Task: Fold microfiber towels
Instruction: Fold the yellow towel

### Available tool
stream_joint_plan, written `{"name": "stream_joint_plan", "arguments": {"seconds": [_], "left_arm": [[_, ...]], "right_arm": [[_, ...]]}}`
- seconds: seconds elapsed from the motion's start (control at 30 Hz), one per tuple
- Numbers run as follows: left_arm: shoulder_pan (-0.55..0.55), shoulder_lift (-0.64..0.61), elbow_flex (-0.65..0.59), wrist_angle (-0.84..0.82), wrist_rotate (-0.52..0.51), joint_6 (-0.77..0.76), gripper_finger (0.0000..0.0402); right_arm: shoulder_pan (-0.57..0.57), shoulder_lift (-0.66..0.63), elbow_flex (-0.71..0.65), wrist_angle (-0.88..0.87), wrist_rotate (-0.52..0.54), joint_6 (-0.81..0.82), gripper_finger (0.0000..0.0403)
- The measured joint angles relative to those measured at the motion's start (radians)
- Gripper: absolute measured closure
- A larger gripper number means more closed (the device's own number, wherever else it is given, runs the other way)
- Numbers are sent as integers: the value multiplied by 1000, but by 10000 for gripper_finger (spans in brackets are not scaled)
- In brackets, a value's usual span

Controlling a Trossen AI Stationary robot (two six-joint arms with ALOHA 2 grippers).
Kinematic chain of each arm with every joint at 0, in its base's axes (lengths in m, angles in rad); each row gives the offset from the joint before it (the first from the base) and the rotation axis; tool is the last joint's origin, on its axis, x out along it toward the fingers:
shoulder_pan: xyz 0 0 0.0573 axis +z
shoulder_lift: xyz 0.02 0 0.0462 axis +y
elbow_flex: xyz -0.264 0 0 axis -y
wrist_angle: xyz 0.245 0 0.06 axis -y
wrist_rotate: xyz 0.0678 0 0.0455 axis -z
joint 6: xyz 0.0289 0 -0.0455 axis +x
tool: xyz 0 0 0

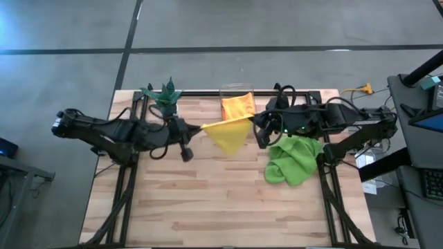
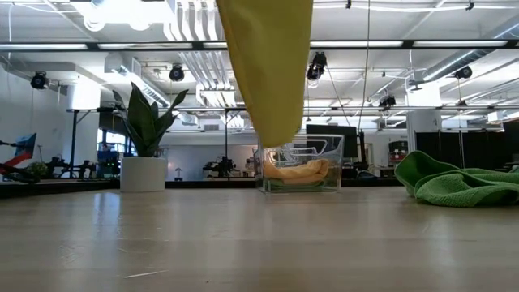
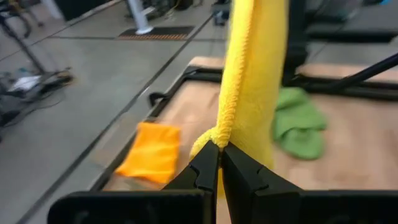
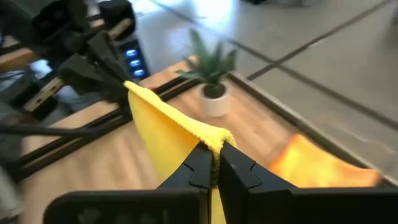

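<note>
In the low view, yellow towel [image 2: 266, 65] hangs cut off, both grippers unseen.

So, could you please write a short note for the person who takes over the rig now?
Left claw: shut on one corner of the yellow towel, held above the table.
Right claw: shut on another corner of it; the towel hangs between both claws, its tip clear of the wood in the low view.
Orange towel: in the clear bin at the back edge.
Green towels: crumpled heap near the right arm; count unclear.
Done: yellow towel lifted.
Left: lay it flat and fold it, then fold the green heap.
</note>
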State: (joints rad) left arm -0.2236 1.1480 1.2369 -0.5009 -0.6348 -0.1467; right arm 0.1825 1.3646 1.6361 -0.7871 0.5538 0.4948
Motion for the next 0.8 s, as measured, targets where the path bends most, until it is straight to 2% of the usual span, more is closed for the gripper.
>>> {"name": "stream_joint_plan", "arguments": {"seconds": [0.1,0.23,0.4,0.5,0.57,0.67,0.8], "left_arm": [[84,11,-3,-14,32,50,402],[168,34,-5,-14,184,34,402],[121,52,-5,-20,323,-95,402],[58,48,-6,-41,323,-109,402],[41,43,-6,-68,294,-98,402],[65,44,-6,-128,238,-31,401],[138,63,-13,-145,232,43,401]], "right_arm": [[-7,0,-35,16,50,-1,394],[-11,0,-97,60,52,67,394],[61,1,-158,92,19,299,394],[132,1,-177,92,54,392,394],[163,1,-186,86,123,399,394],[158,1,-191,67,214,378,394],[99,1,-194,65,221,327,394]]}}
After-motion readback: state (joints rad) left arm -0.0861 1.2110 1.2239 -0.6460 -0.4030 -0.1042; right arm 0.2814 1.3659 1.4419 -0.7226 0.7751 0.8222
